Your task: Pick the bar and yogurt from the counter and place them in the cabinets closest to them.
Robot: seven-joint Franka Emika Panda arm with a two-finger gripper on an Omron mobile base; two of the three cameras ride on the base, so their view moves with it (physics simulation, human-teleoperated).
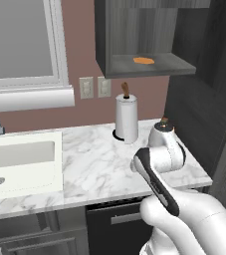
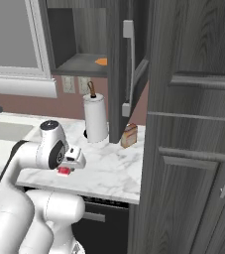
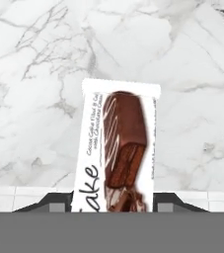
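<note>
the gripper (image 2: 64,170) was clamped on the bar (image 3: 117,150), one finger against each long side of the packet. in the hand view the bar ran lengthways up from between the dark fingertips (image 3: 52,202), its white wrapper printed with a brown chocolate bar, and the veined counter (image 3: 34,74) lay behind it. from the right base view a small red packet end showed just under the hand, above the marble near the front edge; whether it had cleared the surface or was resting on it i could not tell for sure, though it looked slightly raised.

the cabinets (image 1: 139,35) hung open above the counter, with a flat orange thing (image 1: 143,61) lying on the shelf (not one of the task's items, as far as i could judge). a paper towel roll (image 1: 126,118) stood on the marble below, and a small tan-brown box (image 2: 129,135) sat further right beside the open cabinet door (image 2: 129,64). the sink (image 1: 20,164) was off to the left.

by my reckoning the task was early: the bar was gripped but not yet on a shelf, and the yogurt had yet to be fetched.
</note>
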